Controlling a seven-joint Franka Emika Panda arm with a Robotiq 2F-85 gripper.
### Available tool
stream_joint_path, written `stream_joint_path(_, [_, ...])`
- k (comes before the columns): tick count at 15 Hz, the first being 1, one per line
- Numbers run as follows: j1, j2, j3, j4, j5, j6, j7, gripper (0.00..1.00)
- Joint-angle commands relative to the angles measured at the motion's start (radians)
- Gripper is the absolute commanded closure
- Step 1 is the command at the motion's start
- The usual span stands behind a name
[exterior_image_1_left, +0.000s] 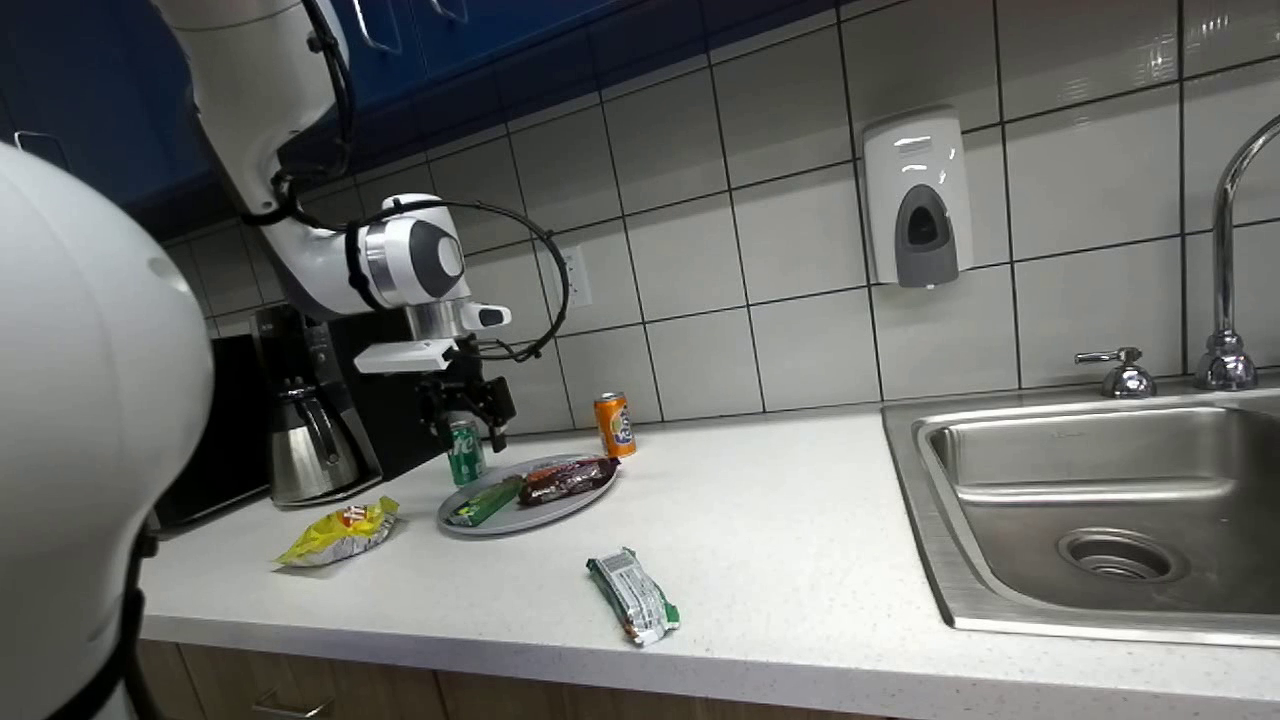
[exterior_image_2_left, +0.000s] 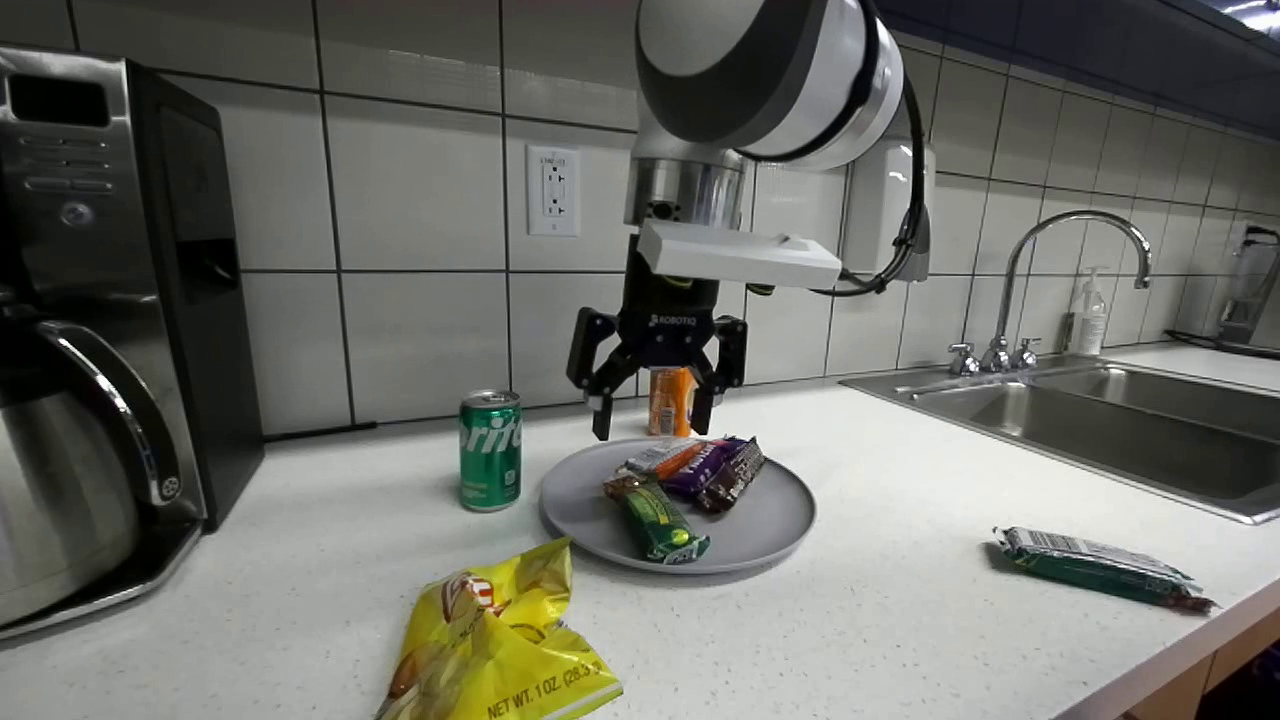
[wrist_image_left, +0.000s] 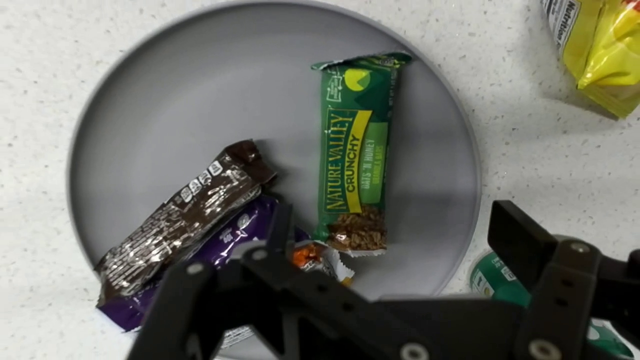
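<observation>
the hand (exterior_image_2_left: 652, 420) hangs over the gray plate (exterior_image_2_left: 772, 520), spread wide and holding nothing. below it on that plate, the green granola bar (wrist_image_left: 355, 150) lies with its long axis roughly crosswise to the line between the fingertips (wrist_image_left: 517, 240), near the brown-wrapped bar (wrist_image_left: 175, 225).

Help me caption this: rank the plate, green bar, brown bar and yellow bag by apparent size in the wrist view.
Plate
Green bar, brown bar: too alike to rank
Yellow bag: visible part only, frame cuts it off
</observation>
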Motion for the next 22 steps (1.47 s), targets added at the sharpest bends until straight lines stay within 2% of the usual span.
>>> stream_joint_path(1, [-0.005,-0.006,0.004,0.0,-0.001,-0.01,0.0,0.0])
stream_joint_path(17, [-0.007,-0.016,0.005,-0.011,-0.002,-0.014,0.0,0.0])
stream_joint_path(22, [-0.014,-0.044,0.006,-0.035,-0.009,-0.028,-0.038,0.0])
